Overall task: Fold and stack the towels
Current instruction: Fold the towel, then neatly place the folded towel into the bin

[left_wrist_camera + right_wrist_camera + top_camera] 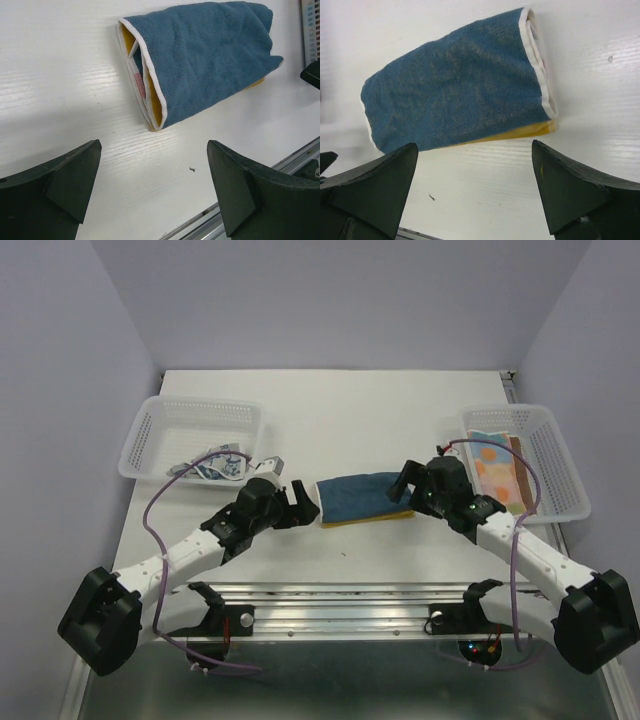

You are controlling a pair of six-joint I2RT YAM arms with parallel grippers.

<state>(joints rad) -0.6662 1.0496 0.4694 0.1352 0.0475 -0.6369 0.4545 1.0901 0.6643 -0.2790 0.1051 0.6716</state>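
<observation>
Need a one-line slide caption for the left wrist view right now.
Open left gripper faces a folded blue towel, yellow inside with white trim, lying on the white table.

We see a blue towel (200, 55) lying folded on the white desk (60, 75), its white-edged layers and yellow inner side showing at the left end. Our left tool (152, 160) hangs just short of it, fingers (65, 185) spread wide, touching nothing. A small dark speck (192, 169) sits on the desk between them, and a metal rail (295, 157) runs at lower right.

Bright, even light; soft shadows; sharp focus.
</observation>
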